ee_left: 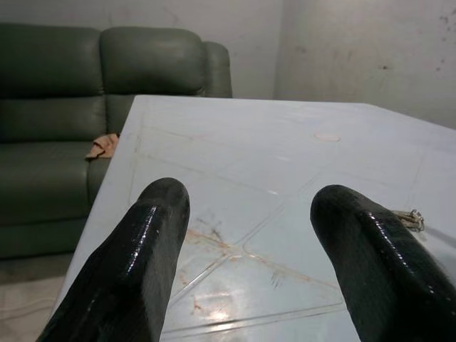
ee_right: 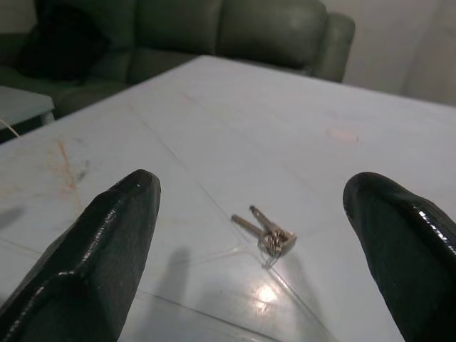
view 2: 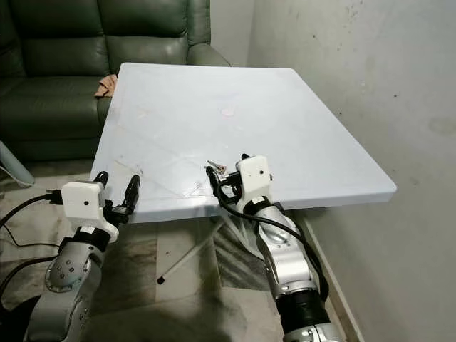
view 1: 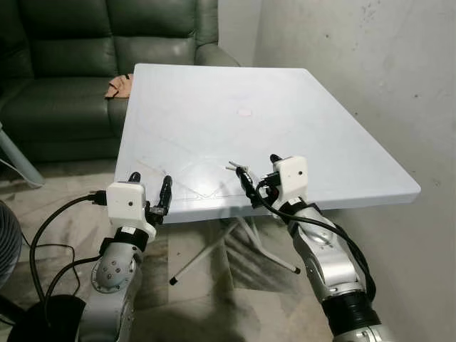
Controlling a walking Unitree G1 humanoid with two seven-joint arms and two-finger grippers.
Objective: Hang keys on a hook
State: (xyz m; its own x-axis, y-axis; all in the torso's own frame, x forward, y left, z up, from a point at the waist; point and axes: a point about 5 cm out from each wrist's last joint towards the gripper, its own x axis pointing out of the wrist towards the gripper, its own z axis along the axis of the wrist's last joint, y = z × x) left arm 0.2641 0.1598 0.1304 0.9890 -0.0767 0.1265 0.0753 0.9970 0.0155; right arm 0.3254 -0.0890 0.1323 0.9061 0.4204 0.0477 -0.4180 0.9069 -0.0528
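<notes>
Your right gripper's fingers are standing wide apart and gripping nothing, and the keys are lying flat on the worktop in the gap between them, just ahead of the tips and not touching either finger. The keys are resting near the worktop's front edge, a small bunch on a ring with two blades pointing away from the ring.

Your left gripper's fingers are also spread wide and empty, hovering at the front edge of the worktop toward its left corner, well apart from the keys. From the left wrist you are seeing the keys off past one finger.

Further out, a faint round mark is showing near the middle of the pale worktop. A dark green sofa is sitting behind it with a tan cloth on its seat, and a grey wall is running along the right.
</notes>
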